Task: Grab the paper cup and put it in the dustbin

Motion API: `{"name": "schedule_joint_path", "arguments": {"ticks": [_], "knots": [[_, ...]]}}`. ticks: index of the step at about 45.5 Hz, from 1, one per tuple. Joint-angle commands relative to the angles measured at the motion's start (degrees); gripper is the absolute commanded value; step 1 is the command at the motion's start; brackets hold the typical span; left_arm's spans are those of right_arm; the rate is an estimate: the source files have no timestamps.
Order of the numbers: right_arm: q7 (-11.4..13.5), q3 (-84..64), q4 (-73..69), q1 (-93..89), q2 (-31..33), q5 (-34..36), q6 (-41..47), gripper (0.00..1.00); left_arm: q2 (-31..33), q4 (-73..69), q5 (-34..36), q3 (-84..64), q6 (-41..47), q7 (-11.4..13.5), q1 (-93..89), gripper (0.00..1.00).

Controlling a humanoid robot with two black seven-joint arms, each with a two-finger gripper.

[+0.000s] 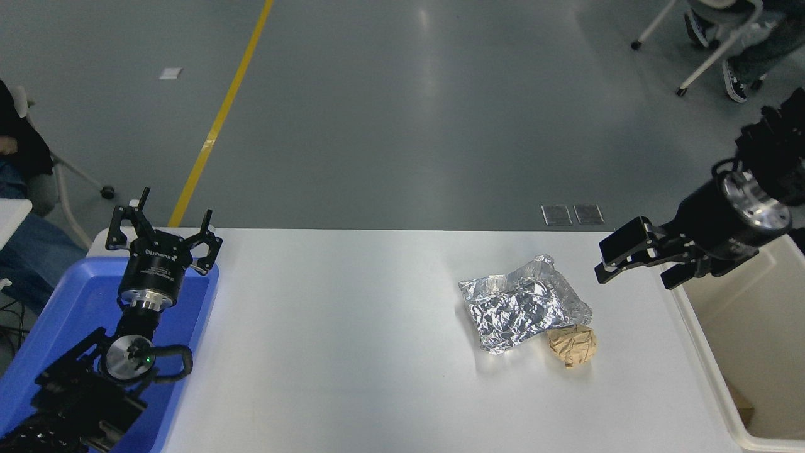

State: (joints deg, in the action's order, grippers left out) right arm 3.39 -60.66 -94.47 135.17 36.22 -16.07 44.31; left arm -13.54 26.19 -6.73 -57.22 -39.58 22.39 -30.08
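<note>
No paper cup shows anywhere in the head view; it is hidden or out of view. The dustbin (pixel 701 355), a large cream-white tub, stands at the table's right end, partly cut off by the picture's edge. My right gripper (pixel 619 261) comes in from the right edge and hangs above the table just left of the dustbin's rim; it is open and empty. My left gripper (pixel 166 217) is parked open over the blue tray at the lower left.
A crinkled silver foil bag (pixel 522 302) lies on the table's right half with a crumpled brown paper ball (pixel 571 346) touching its near right corner. The blue plastic tray (pixel 69 302) sits at the left. Something brown (pixel 743 406) lies inside the dustbin. Seated people are at the top right and far left.
</note>
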Motion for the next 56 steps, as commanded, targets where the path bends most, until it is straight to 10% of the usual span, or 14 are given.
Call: {"name": "schedule_joint_path", "arguments": {"ticks": [1,56], "knots": [[0.7,-0.9,-2.9,5.9,-1.4,3.3,0.7,1.00,0.0,0.0,0.0,0.0,0.0,0.0,0.0,1.00],[0.7,-4.9,-2.5,7.7,-0.9,4.2,0.7,1.00,0.1,0.0,0.0,-0.2,0.1,0.2,0.1,1.00]]}}
